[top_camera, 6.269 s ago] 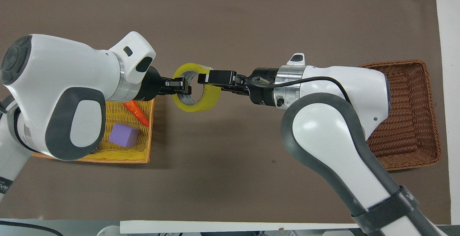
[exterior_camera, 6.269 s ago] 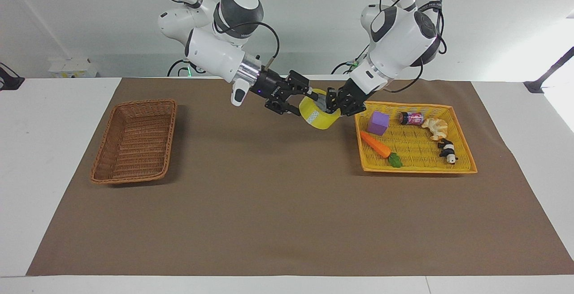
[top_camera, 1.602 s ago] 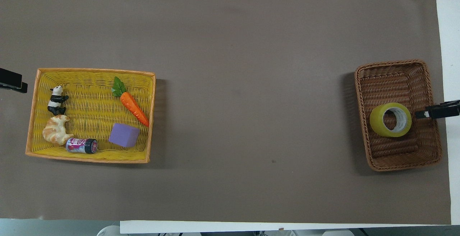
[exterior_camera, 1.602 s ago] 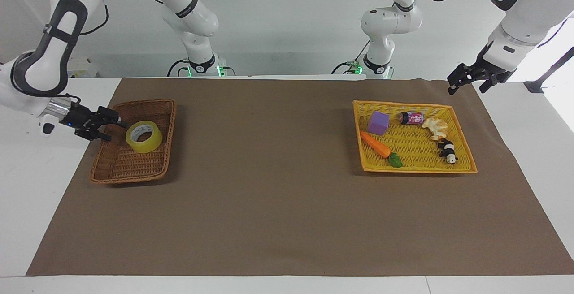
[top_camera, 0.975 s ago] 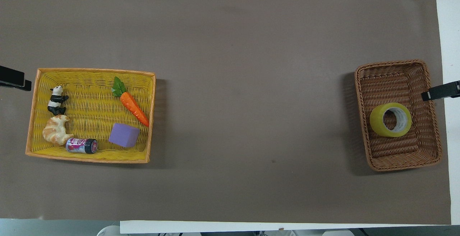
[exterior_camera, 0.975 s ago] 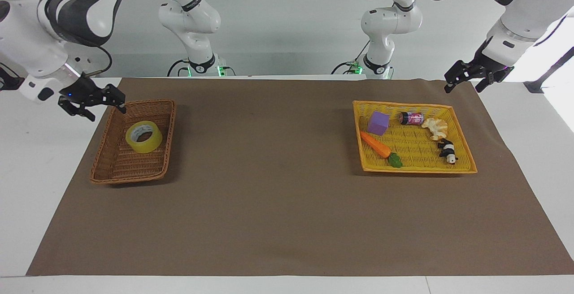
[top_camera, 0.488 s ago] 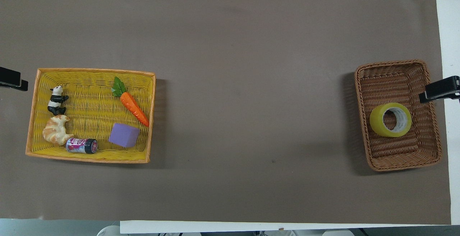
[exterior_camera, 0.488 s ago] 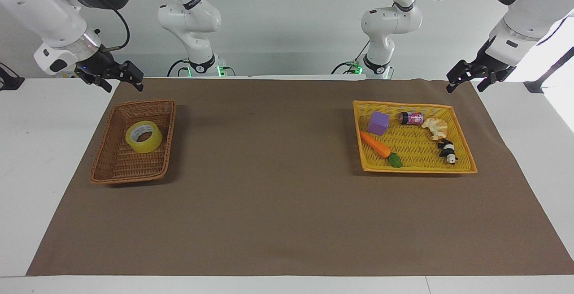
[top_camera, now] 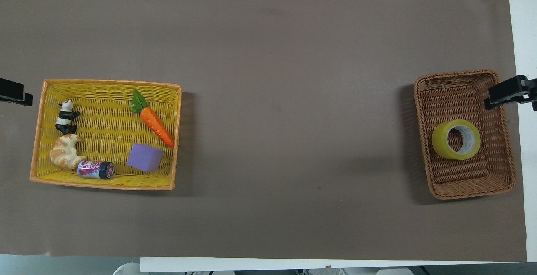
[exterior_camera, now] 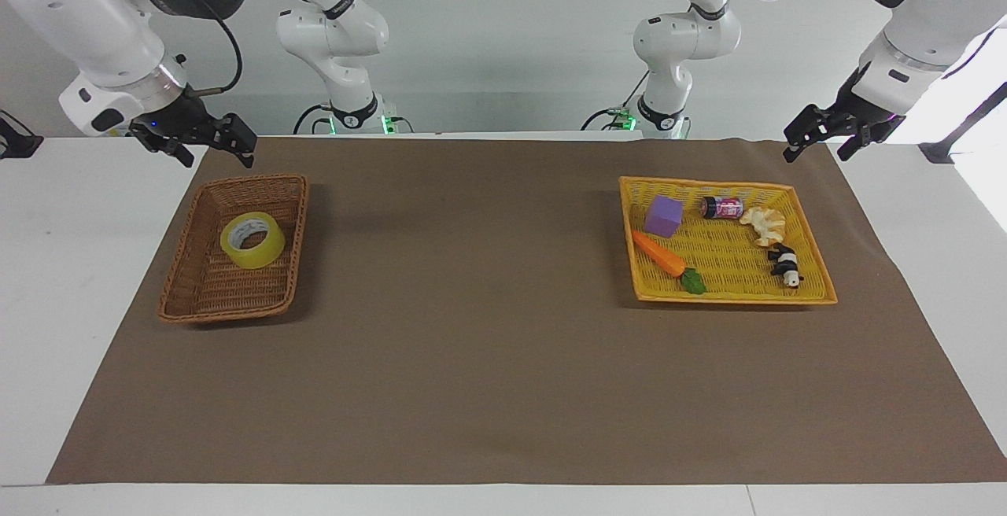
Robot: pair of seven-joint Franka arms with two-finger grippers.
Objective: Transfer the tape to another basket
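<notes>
- The right gripper [exterior_camera: 211, 141] hangs in the upper left of the facing view, raised above the mat's edge next to the brown basket's [exterior_camera: 293, 252] corner; its fingers stand apart and hold nothing. In the overhead view only its dark tip shows at the right edge, overlapping the basket's rim.
- The left gripper [exterior_camera: 824, 133] hangs in the upper right of the facing view, above the mat's corner and apart from the yellow tray basket [exterior_camera: 732, 296]; its fingers are spread and empty too. This arm looks to be waiting.
- The tape [exterior_camera: 252, 240] lies on its side inside the brown basket, at the left of the facing view, its hole facing up, resting on the wicker floor near the middle. No gripper touches it.
- Judged from this, the move is done: the tape sits in the brown basket and nothing seems left but for the arms to park.
- The yellow tray basket, right of centre in the facing view, holds a purple cube [exterior_camera: 664, 215], a toy carrot [exterior_camera: 659, 253], a small can [exterior_camera: 722, 207], a croissant [exterior_camera: 764, 223] and a panda figure [exterior_camera: 783, 263].
- Writing: the tape's pale core carries print, and the can has a pink label, but neither can be read. The right arm bears lettering too small to make out.
</notes>
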